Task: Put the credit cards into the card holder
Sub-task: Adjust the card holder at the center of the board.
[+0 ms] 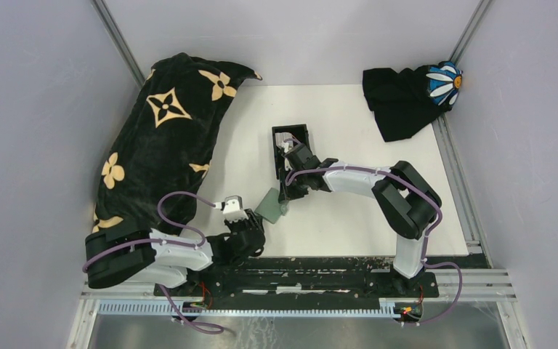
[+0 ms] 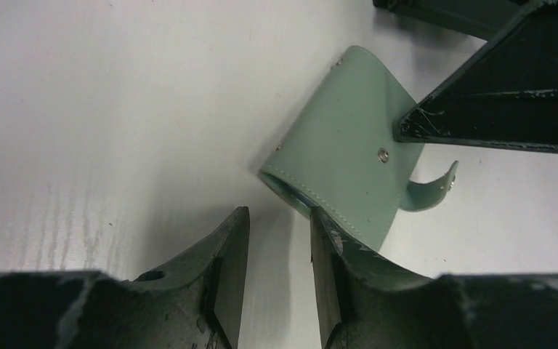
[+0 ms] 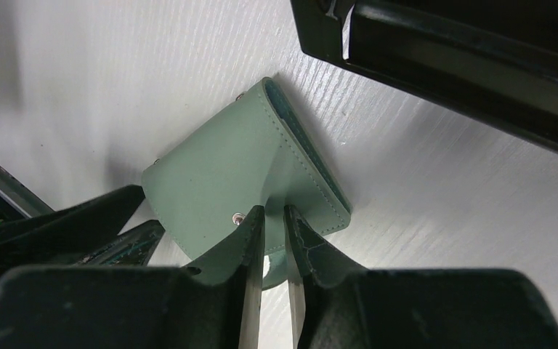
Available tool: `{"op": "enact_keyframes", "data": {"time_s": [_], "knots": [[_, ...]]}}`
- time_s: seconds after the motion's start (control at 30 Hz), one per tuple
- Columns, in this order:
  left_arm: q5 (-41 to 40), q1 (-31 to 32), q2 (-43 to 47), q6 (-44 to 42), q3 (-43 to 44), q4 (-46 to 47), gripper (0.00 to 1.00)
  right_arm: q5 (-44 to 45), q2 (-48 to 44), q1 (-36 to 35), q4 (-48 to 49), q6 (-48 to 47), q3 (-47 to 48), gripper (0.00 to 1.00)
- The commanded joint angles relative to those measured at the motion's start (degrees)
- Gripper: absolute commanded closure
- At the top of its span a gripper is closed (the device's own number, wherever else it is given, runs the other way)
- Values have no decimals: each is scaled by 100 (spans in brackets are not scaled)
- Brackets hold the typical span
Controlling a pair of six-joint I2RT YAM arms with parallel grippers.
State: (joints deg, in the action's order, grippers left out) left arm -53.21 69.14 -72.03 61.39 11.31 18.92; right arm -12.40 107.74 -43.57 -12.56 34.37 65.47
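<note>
Right wrist: pouch (image 3: pixel 218 174) in end effector (image 3: pixel 270 214)

Two cloths (image 1: pixel 163 138) (image 1: pixel 399 98), one box (image 1: pixel 299 131), one pouch (image 1: pixel 269 206)

The left arm (image 1: pixel 178 253) and right arm (image 1: pixel 356 177) each have white links between bulky black joints, with purple cables (image 1: pixel 182 198) looping alongside. The left gripper (image 2: pixel 279 222) and right gripper (image 3: pixel 272 214) have dark, scuffed, wedge-shaped jaws.

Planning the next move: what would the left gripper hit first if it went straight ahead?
The green pouch: its open end lies just ahead of the left gripper, though height is unclear.
</note>
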Motion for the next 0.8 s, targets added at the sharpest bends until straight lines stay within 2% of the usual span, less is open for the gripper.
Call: {"op": "enact_keyframes", "data": {"time_s": [0.0, 0.23, 0.47, 0.6, 0.77], "knots": [[-574, -121, -40, 25, 222, 9, 54, 562, 234, 86, -651, -412, 19, 77], [-759, -296, 198, -37, 121, 9, 49, 611, 329, 85, -847, -574, 125, 77], [-536, -701, -123, -633, 2, 925, 44, 583, 366, 86, -923, -640, 211, 77], [-88, -1071, -510, -1032, -36, 1690, 47, 574, 339, 89, -971, -663, 258, 77], [303, -1398, -950, -1137, 56, 2035, 58, 578, 331, 86, -1016, -685, 313, 77]]}}
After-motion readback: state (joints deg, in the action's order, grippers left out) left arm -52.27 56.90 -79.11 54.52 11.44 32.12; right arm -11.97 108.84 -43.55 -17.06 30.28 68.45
